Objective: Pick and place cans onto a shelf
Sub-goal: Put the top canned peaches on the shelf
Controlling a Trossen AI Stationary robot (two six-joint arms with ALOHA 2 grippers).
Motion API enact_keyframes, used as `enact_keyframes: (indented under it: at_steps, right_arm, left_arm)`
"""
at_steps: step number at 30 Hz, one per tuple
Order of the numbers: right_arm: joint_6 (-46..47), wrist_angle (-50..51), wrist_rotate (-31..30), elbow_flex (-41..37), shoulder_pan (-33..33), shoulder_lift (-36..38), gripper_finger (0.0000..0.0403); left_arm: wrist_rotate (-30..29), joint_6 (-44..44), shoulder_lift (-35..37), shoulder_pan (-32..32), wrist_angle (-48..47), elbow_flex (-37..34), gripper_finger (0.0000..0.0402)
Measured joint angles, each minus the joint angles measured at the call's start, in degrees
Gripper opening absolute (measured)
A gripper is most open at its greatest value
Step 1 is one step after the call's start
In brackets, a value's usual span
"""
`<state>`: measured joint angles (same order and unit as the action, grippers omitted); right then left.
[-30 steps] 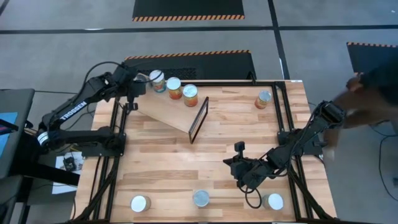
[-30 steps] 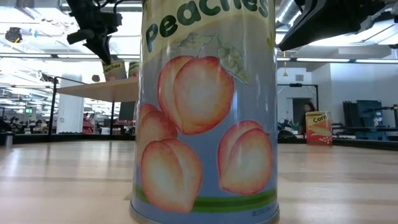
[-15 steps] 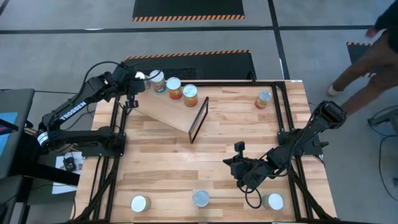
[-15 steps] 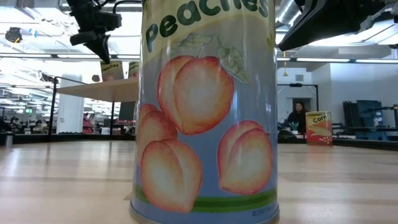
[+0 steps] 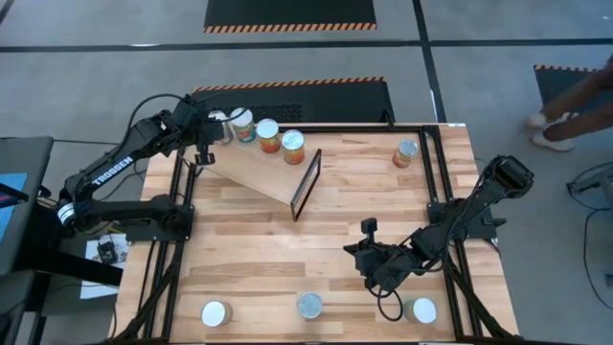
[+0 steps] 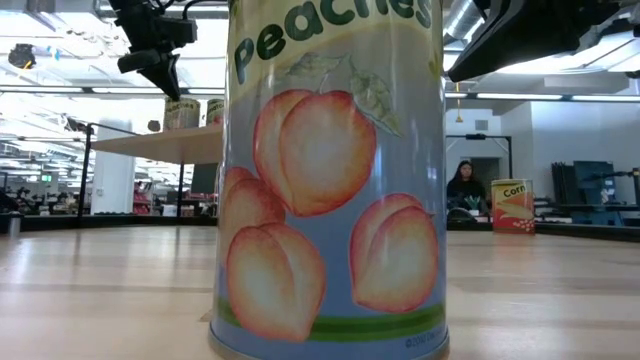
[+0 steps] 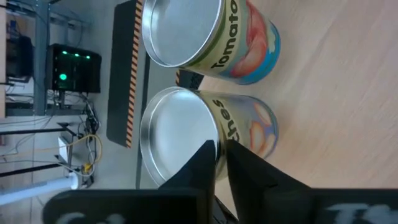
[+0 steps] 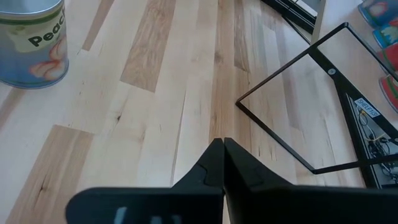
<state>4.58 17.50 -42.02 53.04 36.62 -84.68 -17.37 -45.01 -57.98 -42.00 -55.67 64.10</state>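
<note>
Four cans stand upright in a row on the slanted plywood shelf (image 5: 261,169), which has a black frame (image 5: 306,184) at one end: a peaches can (image 5: 241,125) (image 7: 205,127), a tomato can (image 5: 268,135) (image 7: 205,34) and two more cans (image 5: 293,147). My left gripper (image 5: 218,130) (image 7: 222,158) is slightly open, at the peaches can's rim on the side away from the other cans. My right gripper (image 5: 368,261) (image 8: 222,146) is shut and empty, low over the table at mid right. My left gripper's slightly open fingers (image 7: 205,163) stand right at the peaches can's lid rim (image 7: 186,180), slanting down from the table's left. I cannot tell whether they touch it. The can stands upright on the shelf.
A corn can (image 5: 406,153) (image 6: 511,205) stands at the far right of the table. Three cans (image 5: 216,313), (image 5: 309,306), (image 5: 420,310) stand along the near edge; the middle one fills the low view (image 6: 335,180). A person (image 5: 575,105) moves beyond the right edge.
The peaches can at the shelf's left end was tipped a second ago and now stands upright on the shelf. My left gripper has stayed beside it. A person has moved about beyond the table's right edge.
</note>
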Motion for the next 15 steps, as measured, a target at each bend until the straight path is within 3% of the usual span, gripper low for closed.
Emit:
enact_keyframes:
  at_steps: [7,11,15]
  right_arm:
    - [0.0,0.0,0.0,0.0,0.0,0.0,0.002]
    - [0.0,0.0,0.0,0.0,0.0,0.0,0.0016]
    - [0.0,0.0,0.0,0.0,0.0,0.0,0.0018]
  left_arm:
    - [-0.52,0.2,0.0,0.02,0.0,0.0,0.0073]
    - [-2.72,0.25,-0.02,0.02,-0.16,1.83,0.0074]
    - [-1.02,3.41,0.32,0.55,-1.21,5.33,0.0067]
